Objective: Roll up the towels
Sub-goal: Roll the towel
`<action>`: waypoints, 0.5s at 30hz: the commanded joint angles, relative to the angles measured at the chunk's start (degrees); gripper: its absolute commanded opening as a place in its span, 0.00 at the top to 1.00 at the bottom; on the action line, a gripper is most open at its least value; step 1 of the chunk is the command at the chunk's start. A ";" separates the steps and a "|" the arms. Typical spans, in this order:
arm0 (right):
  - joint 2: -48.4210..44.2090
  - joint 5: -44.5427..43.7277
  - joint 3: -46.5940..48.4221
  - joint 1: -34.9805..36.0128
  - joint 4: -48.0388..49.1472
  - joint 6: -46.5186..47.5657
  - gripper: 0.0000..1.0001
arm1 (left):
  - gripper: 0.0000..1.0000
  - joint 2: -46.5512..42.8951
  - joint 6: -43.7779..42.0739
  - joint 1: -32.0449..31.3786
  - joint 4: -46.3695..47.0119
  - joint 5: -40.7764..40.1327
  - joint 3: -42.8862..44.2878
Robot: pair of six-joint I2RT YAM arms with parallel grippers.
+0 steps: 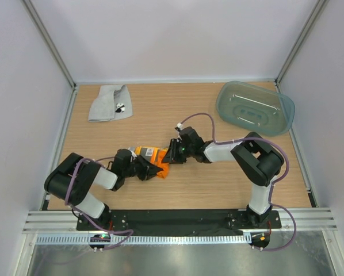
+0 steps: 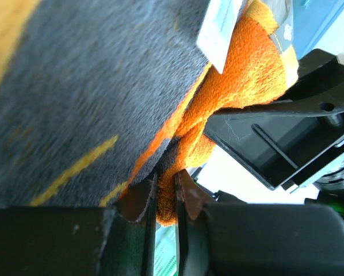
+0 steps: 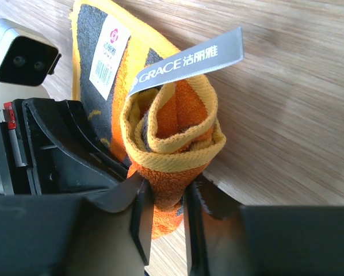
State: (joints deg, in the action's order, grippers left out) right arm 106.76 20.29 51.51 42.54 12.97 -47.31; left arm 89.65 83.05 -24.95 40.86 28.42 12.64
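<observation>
Your top cam looks down on the whole surface (image 1: 218,190); both wrist cams sit tight on the orange towel (image 1: 155,156) mid-frame, facing each other.

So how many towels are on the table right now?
2. The orange towel sits mid-table, pinched by the left fingers and right fingers. The grey towel lies folded flat in the far left corner. No others seem hidden.

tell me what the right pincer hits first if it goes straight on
The orange towel: the right pincer is shut on its rolled end. Past that, probably the table, though depth is unclear.
</observation>
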 commanded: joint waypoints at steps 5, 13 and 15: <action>-1.73 -5.61 3.86 0.70 -9.26 3.44 0.77 | 0.96 -5.52 -10.78 0.25 -18.60 -2.14 3.69; -3.22 -8.78 11.06 0.87 -26.04 8.46 0.78 | 0.80 -15.81 -25.99 -0.01 -43.04 -11.20 10.64; -3.31 -10.27 12.30 0.96 -28.78 9.51 0.79 | 0.72 -17.30 -27.84 -0.97 -45.68 -13.82 12.74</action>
State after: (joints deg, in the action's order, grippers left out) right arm 106.37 15.40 61.52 44.03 -5.93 -41.87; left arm 74.59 62.37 -25.23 6.79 20.43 22.76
